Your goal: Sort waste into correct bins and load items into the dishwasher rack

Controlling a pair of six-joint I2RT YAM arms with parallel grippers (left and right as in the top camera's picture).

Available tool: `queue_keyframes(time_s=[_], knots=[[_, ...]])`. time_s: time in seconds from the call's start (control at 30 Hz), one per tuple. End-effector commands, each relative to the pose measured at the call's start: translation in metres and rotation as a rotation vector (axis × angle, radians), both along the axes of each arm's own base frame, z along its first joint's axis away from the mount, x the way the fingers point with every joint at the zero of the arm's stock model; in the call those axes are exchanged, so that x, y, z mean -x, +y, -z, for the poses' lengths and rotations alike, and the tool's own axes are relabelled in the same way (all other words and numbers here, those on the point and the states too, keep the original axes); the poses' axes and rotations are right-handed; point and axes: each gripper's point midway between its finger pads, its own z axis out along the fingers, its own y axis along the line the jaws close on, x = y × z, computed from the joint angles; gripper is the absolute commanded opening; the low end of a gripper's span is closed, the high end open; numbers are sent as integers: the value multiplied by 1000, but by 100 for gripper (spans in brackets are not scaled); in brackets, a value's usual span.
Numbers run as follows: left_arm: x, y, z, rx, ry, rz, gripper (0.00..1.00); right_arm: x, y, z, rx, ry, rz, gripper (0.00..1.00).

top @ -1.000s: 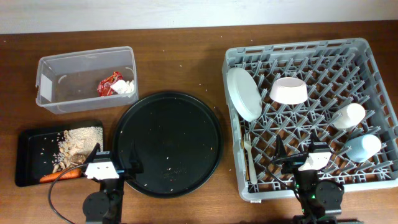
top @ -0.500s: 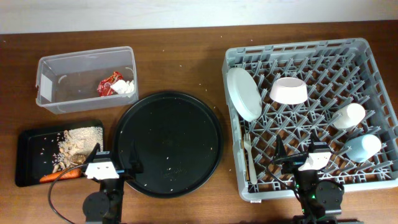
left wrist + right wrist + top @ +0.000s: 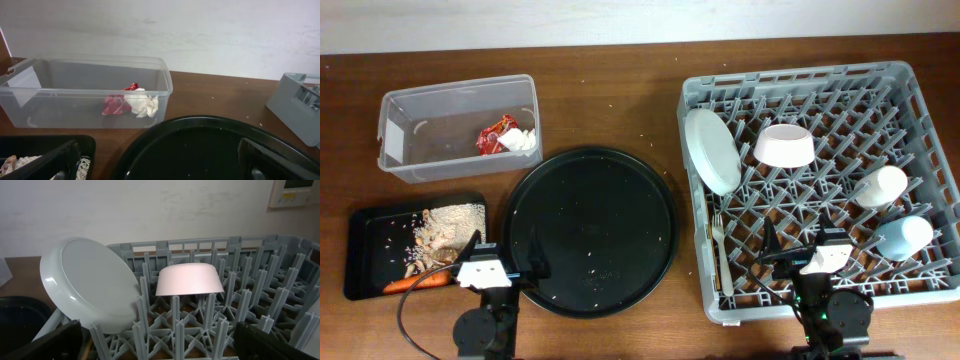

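The overhead camera looks straight down on the whole table (image 3: 620,100) from far above, with my arms at its near edge. My left wrist camera sits low and faces the far wall (image 3: 200,30). It sees the clear tub (image 3: 60,95), the round black tray (image 3: 200,145) and, at right, a corner of the rack (image 3: 290,100). My right wrist camera is low at the rack's near side, also facing far, close to the wide bowl (image 3: 92,285) and the small bowl (image 3: 189,278). Both wrist views share the tray's edge and the rack.

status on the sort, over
Left gripper, right gripper open, empty. Red wrapper, tissue in clear tub; scraps, carrot in black tray. Grey bowl, pink bowl, blue cup, cream cup, fork in rack. Nothing blocking.
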Motion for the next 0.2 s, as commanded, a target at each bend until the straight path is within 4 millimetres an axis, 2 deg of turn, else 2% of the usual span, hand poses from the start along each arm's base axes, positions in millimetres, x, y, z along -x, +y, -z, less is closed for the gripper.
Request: queue_keyframes(time_s=[0.0,0.17], knots=[[0,2,1,-20,-2,-10,99,0,-2,2,7,1,5,98],[0,2,1,-20,-2,-10,99,0,-2,2,7,1,5,98]])
